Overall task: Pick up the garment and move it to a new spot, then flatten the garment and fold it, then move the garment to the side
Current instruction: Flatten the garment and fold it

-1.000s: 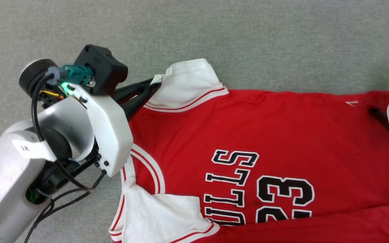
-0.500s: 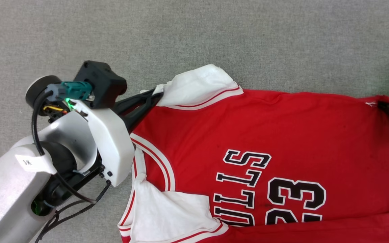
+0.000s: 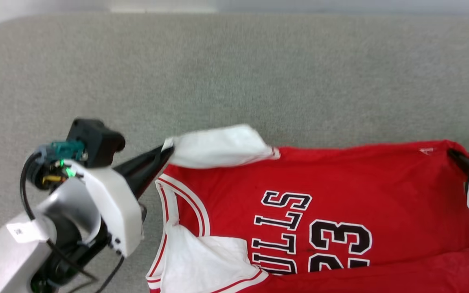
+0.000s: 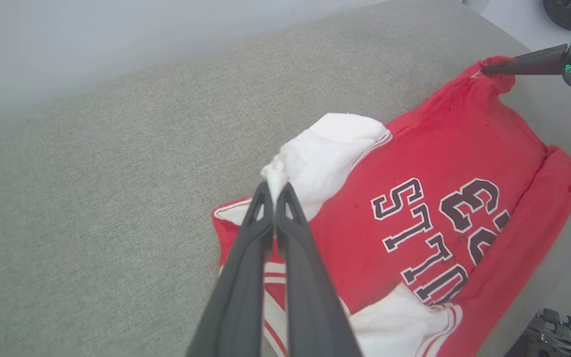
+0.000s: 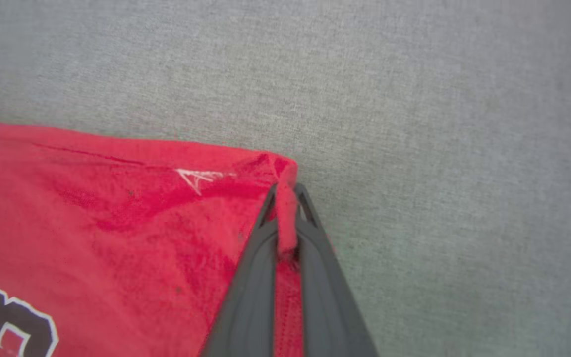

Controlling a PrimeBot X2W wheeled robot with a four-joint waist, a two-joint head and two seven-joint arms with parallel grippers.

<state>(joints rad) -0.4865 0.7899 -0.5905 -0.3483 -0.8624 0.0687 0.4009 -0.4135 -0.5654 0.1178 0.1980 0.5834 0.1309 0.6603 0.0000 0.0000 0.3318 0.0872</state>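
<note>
The garment (image 3: 356,175) is lying lettering-up on the grey surface (image 3: 259,73). The left tool (image 4: 275,191) is pinching closed on its white sleeve (image 3: 218,146), and the right tool (image 5: 285,193) on a red hem corner (image 5: 278,166). I think both should be lifting evenly together, so that the cloth is not twisting.

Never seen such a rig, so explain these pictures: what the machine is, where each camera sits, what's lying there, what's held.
It is a two-armed robot; each arm ends in two long dark fingers. One picture looks down from its head, the others along each wrist's fingers. On the grey fabric surface lies a red jersey-style shirt with white sleeves and black "BULLS 23" lettering. The left gripper is shut on a white sleeve's edge, the right gripper on a red bottom corner.
</note>
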